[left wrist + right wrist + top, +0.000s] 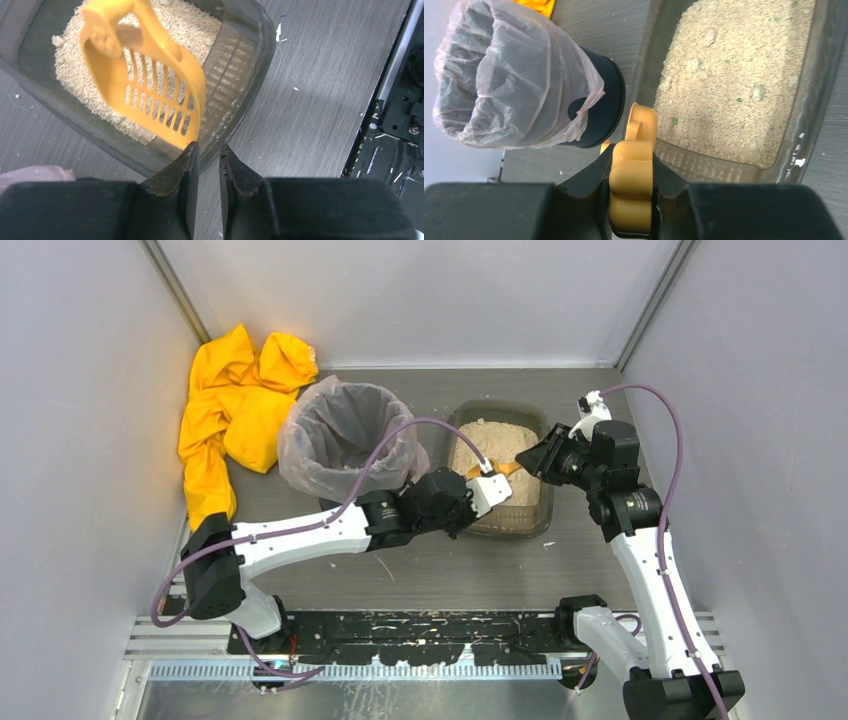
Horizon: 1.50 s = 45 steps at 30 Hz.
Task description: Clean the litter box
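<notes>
Right gripper (631,165) clamps the orange scoop (631,200) handle. Left gripper (208,150) sits barely parted, empty. Litter box (515,523), a shallow dark translucent tray of beige granules with rounded corners, sits mid-frame from above, just right of the bin (345,435).

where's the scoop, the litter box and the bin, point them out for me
scoop (145,35): left wrist view, on the solid orange part above its slots
litter box (709,167): right wrist view, on its bare ribbed end
bin (601,100): right wrist view, on its black side wall
</notes>
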Each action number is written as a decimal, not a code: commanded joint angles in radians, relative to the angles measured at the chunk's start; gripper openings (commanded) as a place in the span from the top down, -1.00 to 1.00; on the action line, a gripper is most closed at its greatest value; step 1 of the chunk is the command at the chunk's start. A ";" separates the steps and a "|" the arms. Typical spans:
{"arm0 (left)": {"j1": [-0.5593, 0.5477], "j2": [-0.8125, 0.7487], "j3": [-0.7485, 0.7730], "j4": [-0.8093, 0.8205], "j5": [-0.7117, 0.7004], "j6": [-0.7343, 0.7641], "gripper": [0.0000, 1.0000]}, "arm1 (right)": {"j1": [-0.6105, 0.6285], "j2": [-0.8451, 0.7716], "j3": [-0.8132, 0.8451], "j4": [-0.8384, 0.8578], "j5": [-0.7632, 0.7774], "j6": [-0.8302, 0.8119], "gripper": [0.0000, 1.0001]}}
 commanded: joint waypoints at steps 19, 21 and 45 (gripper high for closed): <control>0.146 -0.321 0.046 -0.101 -0.191 -0.233 -0.75 | -0.001 0.152 -0.046 0.387 0.354 0.038 0.99; 0.201 -0.291 0.128 -0.111 -0.122 -0.225 -0.75 | -0.002 0.208 -0.018 0.399 0.392 0.018 0.99; 0.686 -0.181 0.280 -0.137 0.216 -0.505 -0.87 | 0.000 0.562 0.311 0.248 0.292 -0.032 0.99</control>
